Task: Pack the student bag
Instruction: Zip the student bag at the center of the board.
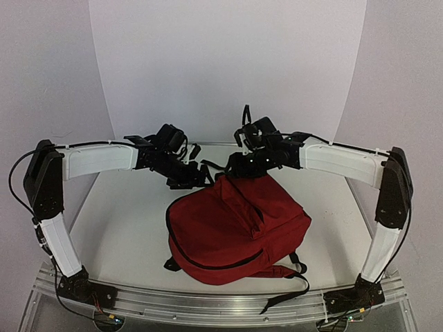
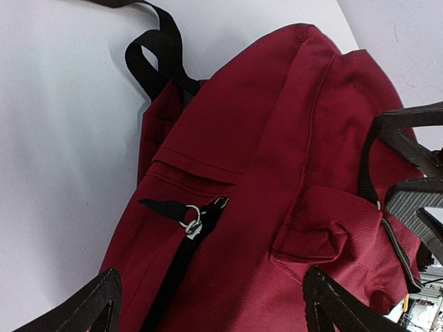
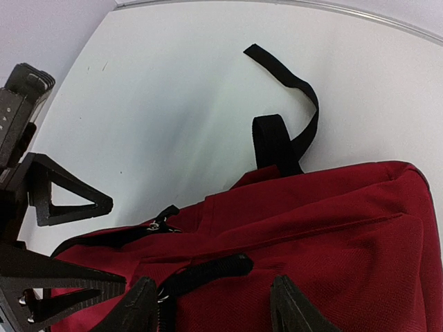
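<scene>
The red fabric backpack [image 1: 235, 232] lies on its back on the white table [image 1: 118, 228], near the middle, its black shoulder straps [image 1: 287, 273] trailing toward the near edge and its top end pointing away. A black zip line curves along its near side, and in the overhead view it looks drawn closed there, though I cannot tell whether every pocket is shut. No loose school things show on the table, so the scene fits either a bag already filled and zipped or one about to be opened for loading. Farther back, both arms meet over the bag's top end. The left gripper [image 2: 208, 304] hangs just above the cloth with its fingers spread wide and nothing between them, a metal zip pull [image 2: 191, 223] with a black tab lying just ahead of it. The right gripper [image 3: 211, 301] likewise hovers with fingers apart, straddling a black strap [image 3: 204, 271] on the bag's top without clamping it. Beyond, a loose black strap end [image 3: 287, 135] rests on the table.
</scene>
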Motion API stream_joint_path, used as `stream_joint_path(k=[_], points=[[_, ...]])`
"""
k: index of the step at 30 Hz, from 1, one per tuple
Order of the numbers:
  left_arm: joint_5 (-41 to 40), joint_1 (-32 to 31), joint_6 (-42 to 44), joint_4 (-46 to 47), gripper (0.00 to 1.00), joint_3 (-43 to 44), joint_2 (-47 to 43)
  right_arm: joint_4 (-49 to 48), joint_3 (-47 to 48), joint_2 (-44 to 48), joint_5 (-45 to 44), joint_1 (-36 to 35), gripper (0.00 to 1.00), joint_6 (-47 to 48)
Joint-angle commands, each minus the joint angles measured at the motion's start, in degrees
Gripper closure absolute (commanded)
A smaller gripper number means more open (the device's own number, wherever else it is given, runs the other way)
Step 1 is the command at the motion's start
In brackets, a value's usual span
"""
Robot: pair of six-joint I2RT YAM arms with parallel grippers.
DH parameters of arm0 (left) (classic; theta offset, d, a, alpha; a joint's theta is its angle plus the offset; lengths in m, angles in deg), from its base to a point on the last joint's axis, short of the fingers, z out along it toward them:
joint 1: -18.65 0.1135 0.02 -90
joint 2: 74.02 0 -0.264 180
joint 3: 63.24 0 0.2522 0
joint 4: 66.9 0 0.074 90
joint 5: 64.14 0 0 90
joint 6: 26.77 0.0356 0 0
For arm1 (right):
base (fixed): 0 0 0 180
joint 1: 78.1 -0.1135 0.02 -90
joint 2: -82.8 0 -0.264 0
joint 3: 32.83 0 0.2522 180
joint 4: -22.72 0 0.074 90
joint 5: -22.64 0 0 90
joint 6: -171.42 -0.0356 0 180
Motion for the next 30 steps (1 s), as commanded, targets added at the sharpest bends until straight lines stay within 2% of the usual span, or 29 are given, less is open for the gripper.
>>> stream_joint_path(k=[1,7,18,23,30], points=[[3.8,1.4,2.2,0.4,0.15,2.6,1.0,-1.5,2.7,-2.5,2.0,0.9,0.58,1.3],[8.7,2.7,1.2,3.7,0.33,1.1,1.8,-3.3,2.8,-4.2,4.1,1.5,0.62,0.2],[8.9,2.8,-0.2,3.4,0.46,1.7,4.1,-8.2,1.7,-5.9,10.4,2.5,0.66,-2.5],[9.3,2.9,-0.7,3.6,0.61,1.9,4.5,-9.6,1.3,-6.3,11.4,2.6,0.77,-3.4],[9.2,2.9,-1.2,3.6,0.81,1.8,4.6,-11.4,0.3,-5.4,13.8,2.8,0.99,-4.9]])
